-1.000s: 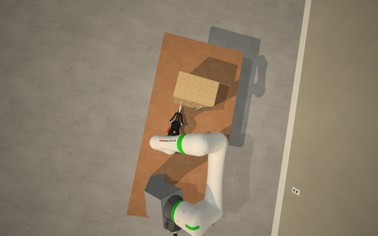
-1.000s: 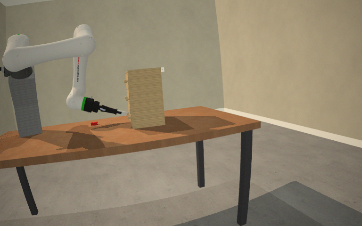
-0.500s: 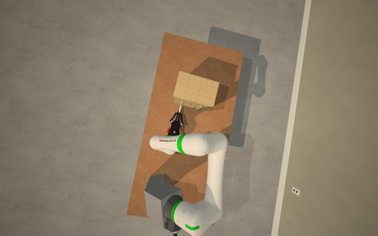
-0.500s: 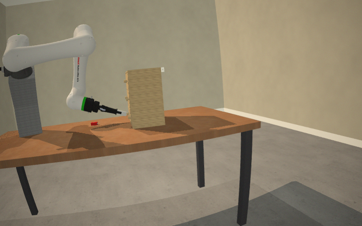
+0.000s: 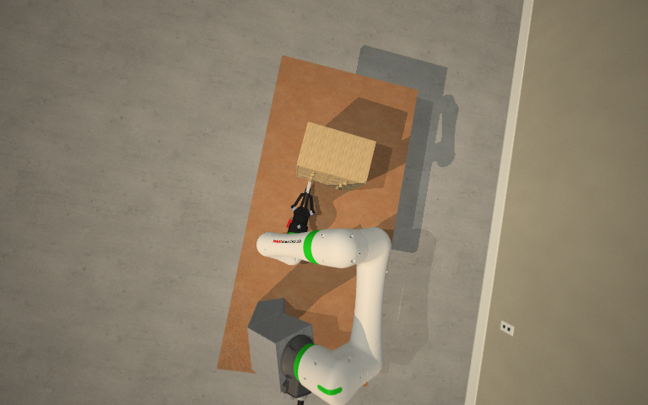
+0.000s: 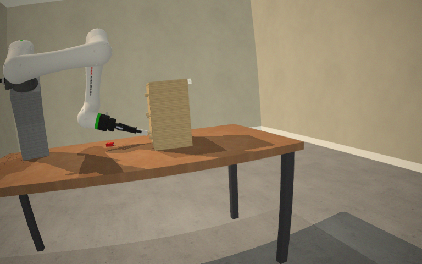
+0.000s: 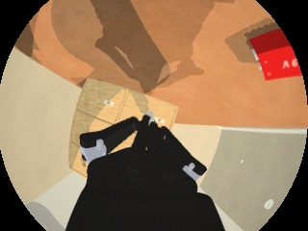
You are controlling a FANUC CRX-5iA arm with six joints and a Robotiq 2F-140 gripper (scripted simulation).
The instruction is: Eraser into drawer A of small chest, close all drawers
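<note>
The small wooden chest (image 5: 336, 153) stands upright in the middle of the table; it also shows in the side view (image 6: 170, 113) and in the wrist view (image 7: 112, 115). Its drawers look pushed in, with small knobs on the front. My gripper (image 5: 310, 189) is shut, with nothing visible between the fingers. Its tips point at the chest's front by the lowest knob (image 6: 149, 133), touching or nearly touching; I cannot tell which. The red eraser (image 6: 110, 144) lies on the table below and behind my wrist, away from the fingers. It also shows in the wrist view (image 7: 277, 58).
The grey robot pedestal (image 6: 28, 119) stands at the near end of the table. A small white socket plate sits on the wall behind the chest. Table edges run close on both sides of the chest.
</note>
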